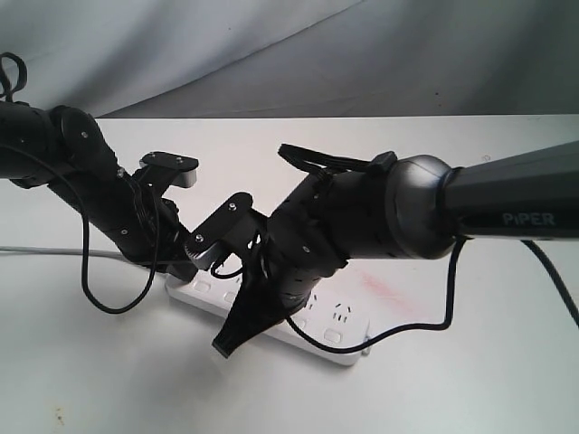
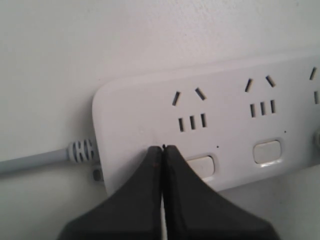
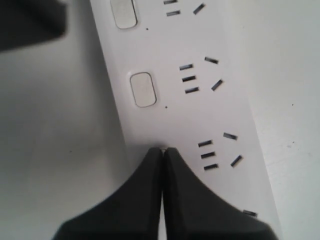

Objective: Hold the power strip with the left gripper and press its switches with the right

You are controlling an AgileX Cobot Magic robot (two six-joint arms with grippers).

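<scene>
The white power strip [image 1: 342, 327] lies on the table, mostly hidden by both arms. Its grey cord [image 2: 35, 160] and small grey end tab [image 2: 97, 174] show in the left wrist view. My left gripper [image 2: 163, 147] is shut, its tips resting on the strip's cord end, right beside the first switch [image 2: 202, 165]. My right gripper [image 3: 163, 149] is also shut, tips down on the strip in line with the switch row, hiding whatever lies under them. Two switches [image 3: 142, 89] show beyond it. In the exterior view the right gripper [image 1: 224, 345] points down over the strip's near edge and the left gripper [image 1: 185, 266] meets its left end.
A white table [image 1: 109, 389] carries the strip, with a grey cloth backdrop [image 1: 271, 45] behind. Black cables loop off both arms [image 1: 107, 306] [image 1: 398, 331]. A faint pink smear [image 1: 389, 289] marks the table beyond the strip.
</scene>
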